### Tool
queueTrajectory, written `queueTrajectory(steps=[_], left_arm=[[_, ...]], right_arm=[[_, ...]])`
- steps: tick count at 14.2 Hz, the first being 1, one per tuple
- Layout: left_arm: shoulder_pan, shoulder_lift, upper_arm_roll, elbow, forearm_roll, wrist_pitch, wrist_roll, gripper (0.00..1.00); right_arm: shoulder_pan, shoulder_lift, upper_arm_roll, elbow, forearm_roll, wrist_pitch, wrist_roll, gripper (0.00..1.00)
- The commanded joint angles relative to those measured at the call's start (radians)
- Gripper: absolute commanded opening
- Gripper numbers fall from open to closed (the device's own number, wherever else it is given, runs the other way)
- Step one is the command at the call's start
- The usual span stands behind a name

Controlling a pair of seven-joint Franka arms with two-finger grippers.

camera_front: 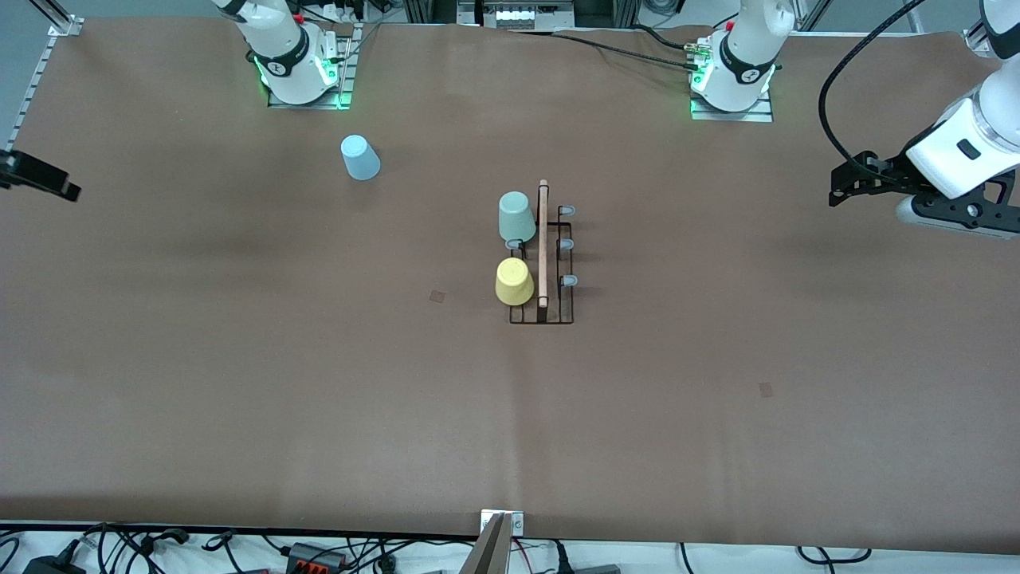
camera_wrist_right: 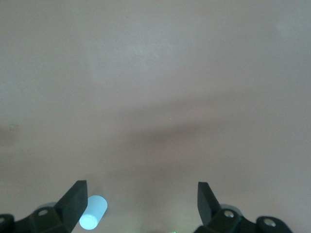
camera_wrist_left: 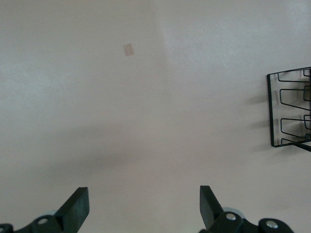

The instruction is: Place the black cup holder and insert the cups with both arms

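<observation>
The black cup holder [camera_front: 555, 267] stands mid-table, its wooden handle [camera_front: 543, 243] along the top. On its pegs toward the right arm's end sit a mint green cup [camera_front: 516, 217] and, nearer the camera, a yellow cup [camera_front: 514, 281]. The pegs toward the left arm's end are bare. A light blue cup [camera_front: 360, 158] stands upside down on the table near the right arm's base and shows again in the right wrist view [camera_wrist_right: 93, 212]. My left gripper [camera_front: 846, 182] [camera_wrist_left: 143, 194] hangs open and empty over the left arm's end. My right gripper [camera_front: 48, 179] [camera_wrist_right: 141, 189] is open over the right arm's end. One end of the holder [camera_wrist_left: 291, 107] shows in the left wrist view.
Small dark patches mark the brown table cover [camera_front: 437, 296] [camera_front: 766, 389] [camera_wrist_left: 128, 49]. Both arm bases [camera_front: 303, 72] [camera_front: 733, 80] stand along the table edge farthest from the camera. Cables and a camera mount [camera_front: 498, 542] line the nearest edge.
</observation>
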State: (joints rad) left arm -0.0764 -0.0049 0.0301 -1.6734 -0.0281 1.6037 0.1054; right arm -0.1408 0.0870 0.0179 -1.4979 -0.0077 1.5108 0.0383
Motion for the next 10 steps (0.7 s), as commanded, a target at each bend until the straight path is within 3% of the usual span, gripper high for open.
queueTrajectory(steps=[1, 10], left_arm=[[-0.002, 0.000, 0.001, 0.017, 0.010, -0.019, -0.006, 1.00], [-0.003, 0.002, 0.001, 0.018, 0.010, -0.019, -0.006, 1.00]], right_arm=[[-0.034, 0.025, 0.040, 0.062, -0.005, 0.044, -0.035, 1.00], [-0.010, -0.012, 0.039, 0.044, -0.026, 0.039, -0.032, 1.00]])
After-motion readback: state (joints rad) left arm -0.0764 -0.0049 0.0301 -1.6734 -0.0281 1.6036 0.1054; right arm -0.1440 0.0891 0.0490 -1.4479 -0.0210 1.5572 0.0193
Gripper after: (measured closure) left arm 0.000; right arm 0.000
